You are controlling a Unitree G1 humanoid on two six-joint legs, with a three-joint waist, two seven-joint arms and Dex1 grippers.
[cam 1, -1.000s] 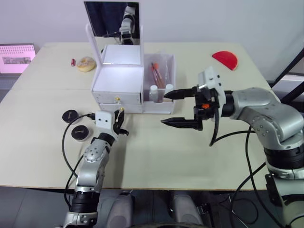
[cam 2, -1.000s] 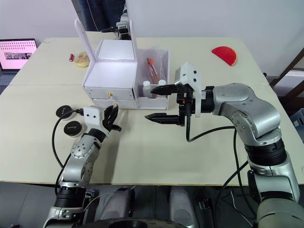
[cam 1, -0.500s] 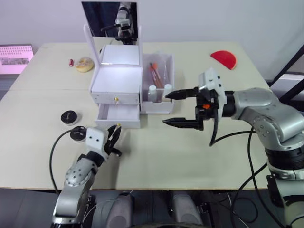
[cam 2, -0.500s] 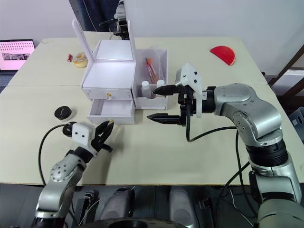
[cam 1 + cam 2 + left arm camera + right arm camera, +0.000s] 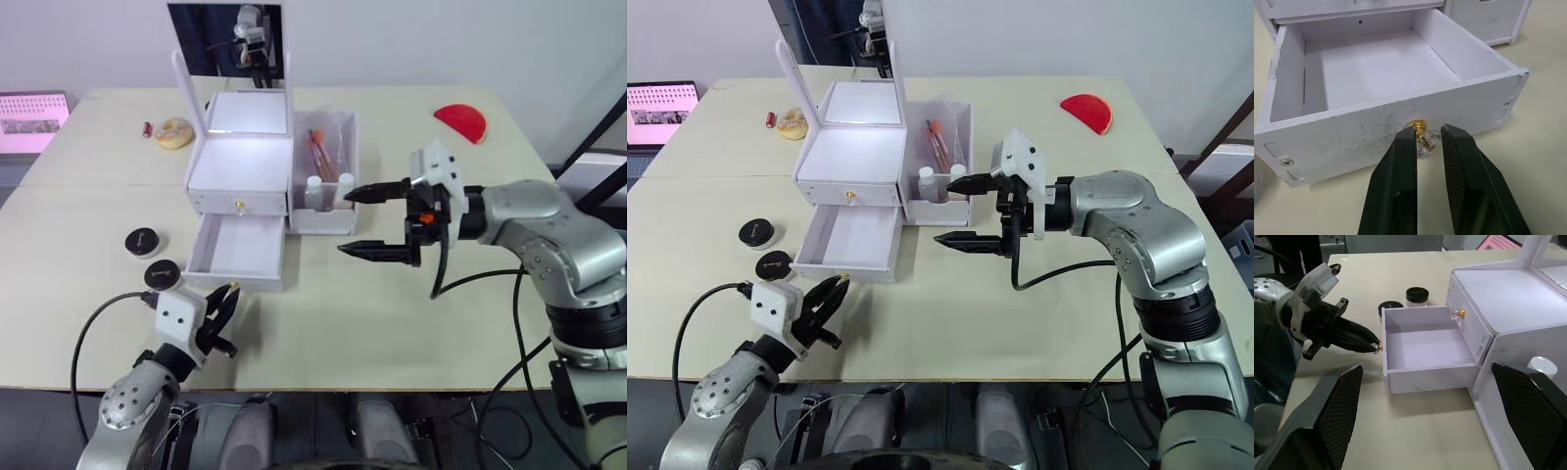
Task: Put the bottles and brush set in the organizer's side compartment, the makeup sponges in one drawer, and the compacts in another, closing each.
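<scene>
Left eye view: lower drawer pulled well out and empty; the left gripper pinches its knob; two compacts lie on the bench left of the organizer. Bottles and brushes stand in the side compartment. The right gripper hovers nearby, jaws wide. Left wrist view: jaws narrow around the knob; better to release straight back, without nudging the drawer. No legible writing.
</scene>
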